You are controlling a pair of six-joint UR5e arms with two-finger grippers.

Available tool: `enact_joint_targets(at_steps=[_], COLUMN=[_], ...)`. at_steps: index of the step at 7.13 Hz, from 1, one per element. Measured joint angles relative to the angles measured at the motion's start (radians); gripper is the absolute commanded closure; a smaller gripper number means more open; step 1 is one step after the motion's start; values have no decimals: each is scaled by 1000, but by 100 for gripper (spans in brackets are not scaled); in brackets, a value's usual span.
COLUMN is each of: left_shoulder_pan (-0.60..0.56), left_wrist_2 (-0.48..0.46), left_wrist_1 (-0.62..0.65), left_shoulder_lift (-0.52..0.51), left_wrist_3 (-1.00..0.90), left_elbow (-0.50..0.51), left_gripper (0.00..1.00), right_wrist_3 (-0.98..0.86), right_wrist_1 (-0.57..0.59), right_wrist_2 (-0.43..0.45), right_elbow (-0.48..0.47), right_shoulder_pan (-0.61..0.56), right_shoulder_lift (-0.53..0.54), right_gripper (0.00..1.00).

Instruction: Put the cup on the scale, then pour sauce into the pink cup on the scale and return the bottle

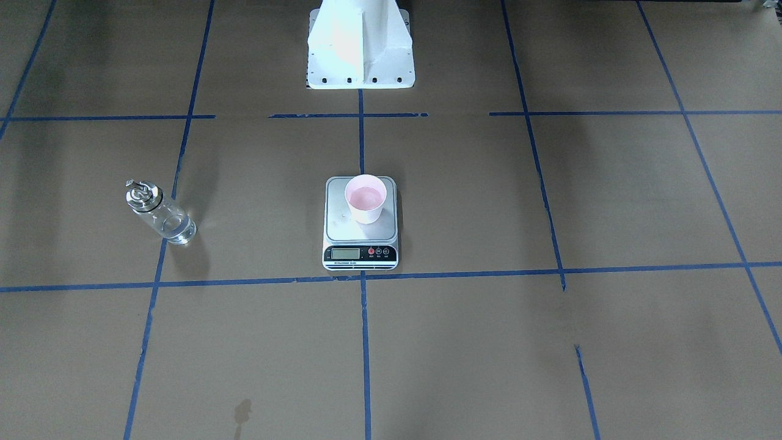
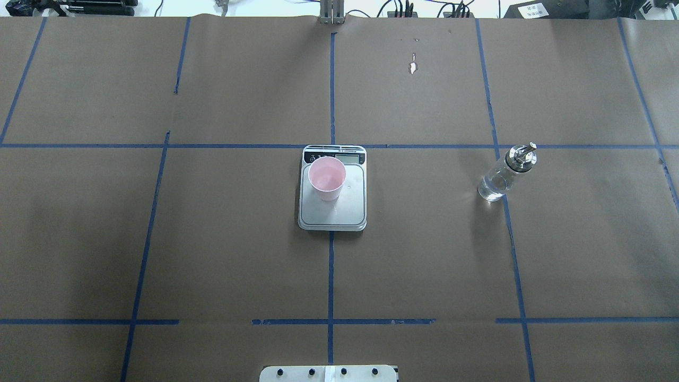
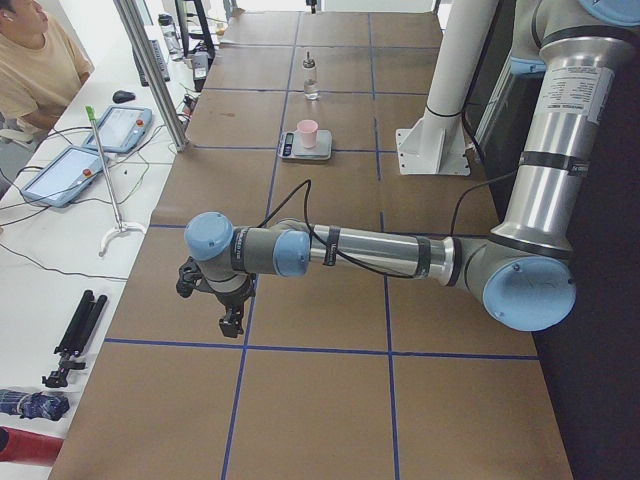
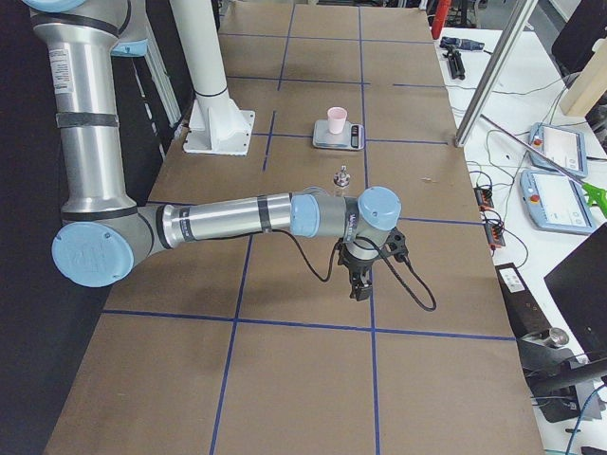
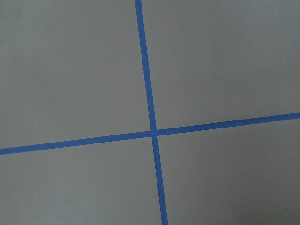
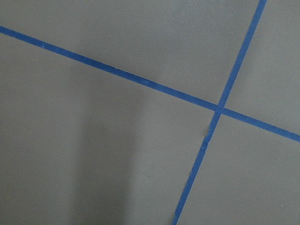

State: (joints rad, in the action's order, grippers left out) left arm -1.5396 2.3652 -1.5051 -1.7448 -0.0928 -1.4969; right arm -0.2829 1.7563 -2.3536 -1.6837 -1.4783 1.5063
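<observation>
The pale pink cup (image 1: 366, 198) stands upright on the steel platform of the silver scale (image 1: 360, 244) at the table's middle; it also shows in the overhead view (image 2: 327, 178) on the scale (image 2: 333, 215). The clear glass bottle (image 1: 161, 214) with its metal spout stands upright on the paper, apart from the scale, on the robot's right (image 2: 503, 175); clear liquid sits low in it. My left gripper (image 3: 232, 322) and right gripper (image 4: 359, 287) hang over the table's far ends, far from these things. They show only in the side views, so I cannot tell whether they are open or shut.
Brown paper with blue tape lines covers the table (image 2: 212, 239). The robot's white base (image 1: 360, 49) stands behind the scale. An operator (image 3: 35, 60) sits beside teach pendants (image 3: 70, 170) past the table's edge. Both wrist views show only paper and crossing tape.
</observation>
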Motion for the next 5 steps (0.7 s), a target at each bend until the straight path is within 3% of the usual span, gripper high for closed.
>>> enact_joint_targets(at_steps=[5], left_shoulder_pan=[1], left_wrist_2=[2], left_wrist_1=[-9], left_shoulder_lift=[28], left_wrist_3=[4], left_elbow=[2], left_gripper=[0], right_wrist_3=[-1], right_wrist_1=[-14], right_wrist_2=[1], right_elbow=[-3], right_shoulder_pan=[1], right_shoulder_lift=[1], right_gripper=[0])
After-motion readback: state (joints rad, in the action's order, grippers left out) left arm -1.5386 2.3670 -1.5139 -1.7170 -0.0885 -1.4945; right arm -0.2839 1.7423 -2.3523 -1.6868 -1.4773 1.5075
